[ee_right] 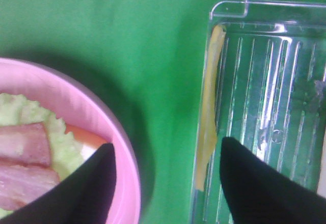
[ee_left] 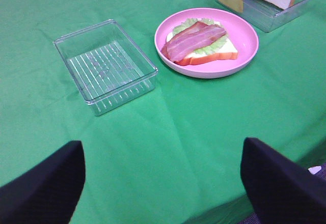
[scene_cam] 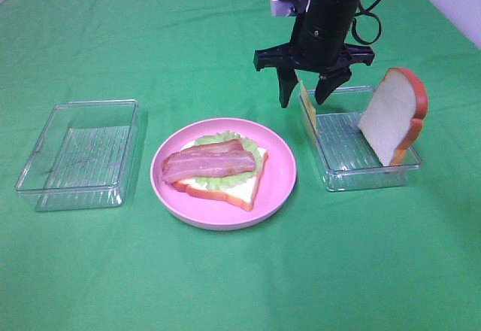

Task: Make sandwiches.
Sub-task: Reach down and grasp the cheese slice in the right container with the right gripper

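Note:
On the pink plate [scene_cam: 279,188] lies a white bread slice [scene_cam: 228,192] topped with pale-green lettuce [scene_cam: 219,138] and bacon strips [scene_cam: 209,162]. A second bread slice [scene_cam: 391,115] leans upright in the right tray [scene_cam: 368,174]. A thin yellow cheese square [scene_cam: 308,114] stands on edge against that tray's left wall. My right gripper [scene_cam: 303,100] is closing over the cheese's upper edge, one finger on each side of the tray wall, not touching it. My left gripper [ee_left: 163,183] is open over bare cloth, well short of the plate [ee_left: 247,46].
An empty clear ribbed tray [scene_cam: 79,154] sits left of the plate, also seen in the left wrist view [ee_left: 104,66]. Green cloth covers the table. The plate rim [ee_right: 127,173] lies close beside the right tray [ee_right: 265,81].

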Robot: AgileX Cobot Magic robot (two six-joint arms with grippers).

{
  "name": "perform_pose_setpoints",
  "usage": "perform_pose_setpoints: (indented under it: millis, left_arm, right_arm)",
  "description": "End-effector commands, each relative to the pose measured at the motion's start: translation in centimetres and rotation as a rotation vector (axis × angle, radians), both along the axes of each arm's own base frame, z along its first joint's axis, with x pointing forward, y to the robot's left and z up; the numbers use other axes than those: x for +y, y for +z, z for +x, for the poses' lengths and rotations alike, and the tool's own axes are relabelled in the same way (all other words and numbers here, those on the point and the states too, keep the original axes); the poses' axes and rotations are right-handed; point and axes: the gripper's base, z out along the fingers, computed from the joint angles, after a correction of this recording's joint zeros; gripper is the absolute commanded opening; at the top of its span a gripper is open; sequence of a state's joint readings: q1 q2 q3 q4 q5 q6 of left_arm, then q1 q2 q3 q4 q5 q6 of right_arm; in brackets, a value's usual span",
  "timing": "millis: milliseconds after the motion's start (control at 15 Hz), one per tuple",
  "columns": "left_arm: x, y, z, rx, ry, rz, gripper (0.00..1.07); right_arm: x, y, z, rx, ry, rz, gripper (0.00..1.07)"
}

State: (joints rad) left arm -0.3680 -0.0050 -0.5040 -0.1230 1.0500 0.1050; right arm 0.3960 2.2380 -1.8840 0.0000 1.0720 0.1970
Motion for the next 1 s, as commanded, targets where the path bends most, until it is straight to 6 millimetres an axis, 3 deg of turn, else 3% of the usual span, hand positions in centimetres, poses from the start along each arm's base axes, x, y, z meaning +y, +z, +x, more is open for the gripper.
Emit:
perform_pose_setpoints:
  millis: [67, 267, 400, 467, 600, 800, 1000]
  left_arm:
    - [0.1, 0.0, -0.3, -0.027, -0.004, -0.013, 0.79]
    - [0.1, 0.0, -0.3, -0.027, -0.004, -0.013, 0.79]
    - [0.1, 0.0, -0.3, -0.027, -0.004, -0.013, 0.79]
    - [0.1, 0.0, -0.3, -0.027, -0.004, -0.013, 0.79]
    - [0.1, 0.0, -0.3, -0.027, -0.004, -0.013, 0.79]
    - [0.1, 0.0, -0.3, -0.027, -0.004, -0.013, 0.79]
    - [0.1, 0.0, -0.3, -0.027, -0.004, -0.013, 0.79]
  right_arm:
    - [-0.3, -0.7, 0.5, -0.011, 0.022, -0.041, 0.57]
    - [-0.3, -1.9, 0.7, -0.007, 0.027, -0.056, 0.57]
    - [-0.7, -1.8, 1.0, -0.036, 0.021, -0.093, 0.47]
    - [-0.7, -1.8, 1.0, -0.036, 0.021, -0.093, 0.47]
    - [-0.9, -1.8, 1.1, -0.044, 0.022, -0.122, 0.35]
    - [-0.9, -1.8, 1.1, -0.044, 0.029, -0.123, 0.02]
    - [-1.0, -1.2, 1.0, -0.054, 0.035, -0.120, 0.00]
